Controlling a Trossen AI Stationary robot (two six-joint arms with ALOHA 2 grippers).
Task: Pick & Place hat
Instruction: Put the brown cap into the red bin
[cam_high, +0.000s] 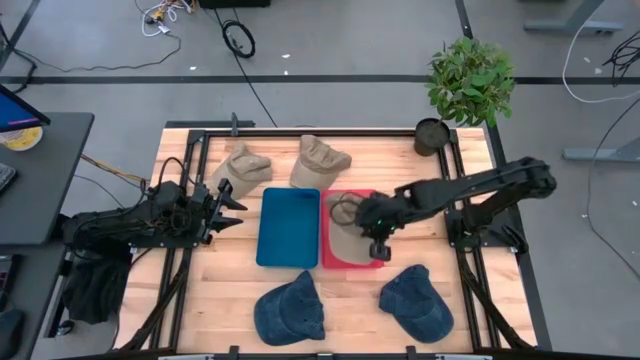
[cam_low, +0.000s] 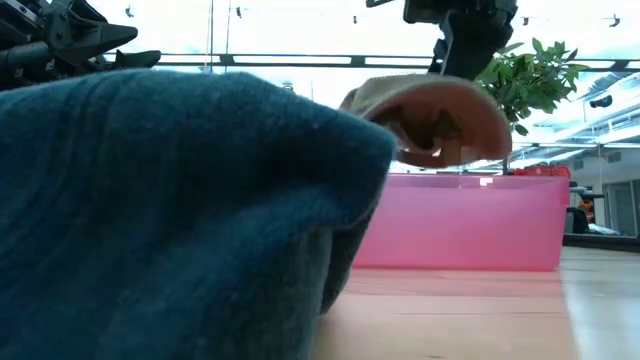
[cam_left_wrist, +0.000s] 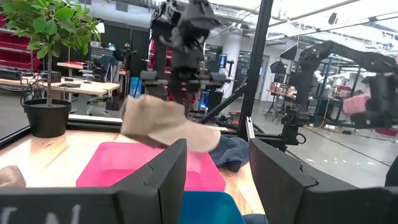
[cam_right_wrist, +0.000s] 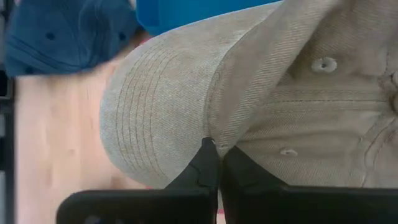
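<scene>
My right gripper (cam_high: 378, 240) hangs over the pink tray (cam_high: 338, 262), shut on a tan hat (cam_high: 345, 232). The low view shows that hat (cam_low: 430, 115) lifted above the pink tray's wall (cam_low: 460, 225). My left gripper (cam_high: 228, 200) waits open near the table's left side, short of the blue tray (cam_high: 288, 228); its fingers (cam_left_wrist: 155, 180) frame the scene. Two more tan hats (cam_high: 244, 165) (cam_high: 318, 160) lie on the far part of the table. Two blue hats (cam_high: 290, 310) (cam_high: 417, 300) lie near the front edge. My right gripper (cam_right_wrist: 217, 158) pinches the tan hat between its two fingers at the seam where the brim meets the crown (cam_right_wrist: 214, 127). The fingers come from above, pointing down. The hat hangs below them, clear of the pink tray, with its brim (cam_right_wrist: 149, 106) sticking out sideways.
A potted plant (cam_high: 468, 82) stands at the table's far right corner. A black frame (cam_high: 190, 150) runs along the table's sides. One blue hat (cam_low: 170, 220) fills the low view's foreground. Bare wood (cam_high: 230, 290) shows in front of the blue tray.
</scene>
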